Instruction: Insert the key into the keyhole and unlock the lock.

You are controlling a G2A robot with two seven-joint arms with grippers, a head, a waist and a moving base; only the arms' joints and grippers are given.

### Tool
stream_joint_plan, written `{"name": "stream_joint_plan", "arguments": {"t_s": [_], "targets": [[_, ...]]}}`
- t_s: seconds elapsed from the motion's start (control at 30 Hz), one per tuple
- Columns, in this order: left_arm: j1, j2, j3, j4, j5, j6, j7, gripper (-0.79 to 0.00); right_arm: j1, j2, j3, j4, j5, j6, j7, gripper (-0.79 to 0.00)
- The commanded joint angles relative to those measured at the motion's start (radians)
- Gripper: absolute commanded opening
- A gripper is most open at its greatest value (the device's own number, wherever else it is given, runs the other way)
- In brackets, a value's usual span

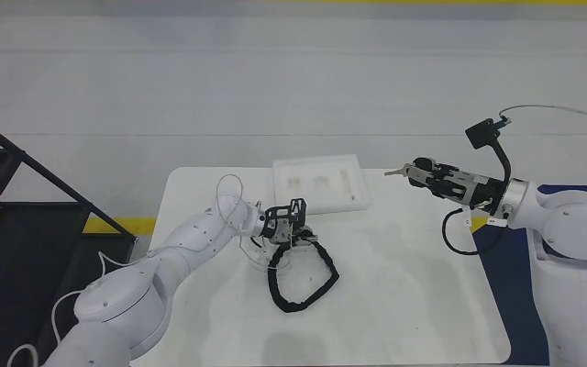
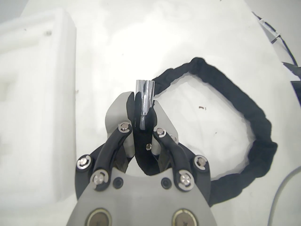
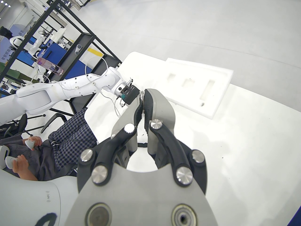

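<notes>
- The left gripper [image 1: 292, 218] [image 2: 143, 102] hangs low over the left half of the table [image 1: 413, 303]. Its fingers are pinching the lock cylinder [image 2: 145, 95], a short chrome barrel that sticks out past the fingertips.
- The chain [image 1: 307, 275] [image 2: 237, 118] is sleeved in black fabric and lies on the table as a loop at about 5 o'clock from the left gripper in the top view. One end rises to meet the lock cylinder. In the left wrist view the sleeve joins the barrel just beside the fingertips.
- A white foam tray [image 1: 319, 183] [image 2: 35, 95] [image 3: 200, 88] sits at the table's far edge, at about 12 o'clock from the left gripper and near it. It has three shallow recesses in its top.
- The key [image 1: 394, 171] is held in the air at about 3 o'clock from the foam tray. Its tip points toward 9 o'clock. It is well apart from the lock cylinder and is not inserted.
- The right gripper [image 1: 410, 171] [image 3: 142, 96] is raised over the far right part of the table, with its fingers pressed together on the key. In the right wrist view, the left gripper [image 3: 128, 92] lies just beyond its fingertips, farther off.
</notes>
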Motion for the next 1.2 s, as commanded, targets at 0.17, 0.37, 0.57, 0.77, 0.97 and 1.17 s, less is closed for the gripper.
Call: {"name": "stream_joint_plan", "arguments": {"t_s": [0.17,0.37,0.57,0.77,0.97,1.17], "targets": [[-0.029,0.054,0.027,-0.115,-0.008,-0.018,0.205,-0.785,0.000,0.000,0.000,0.000,0.000,0.000,0.000,-0.785],[-0.095,0.121,0.100,-0.281,-0.125,-0.018,0.253,-0.785,-0.012,0.000,-0.006,-0.012,0.012,0.006,-0.014,-0.785],[-0.135,0.186,0.100,-0.429,-0.201,-0.018,0.253,-0.785,-0.049,0.012,-0.005,-0.123,-0.015,0.076,0.016,-0.785],[-0.154,0.216,0.088,-0.505,-0.242,-0.018,0.253,-0.785,-0.090,0.022,-0.012,-0.242,-0.057,0.168,0.047,-0.785],[-0.141,0.196,0.073,-0.494,-0.300,-0.018,0.254,-0.785,-0.106,0.029,-0.040,-0.285,-0.107,0.213,0.035,-0.785],[-0.128,0.164,0.054,-0.475,-0.258,0.024,0.296,-0.785,-0.109,0.033,-0.073,-0.309,-0.144,0.250,0.016,-0.785]]}}
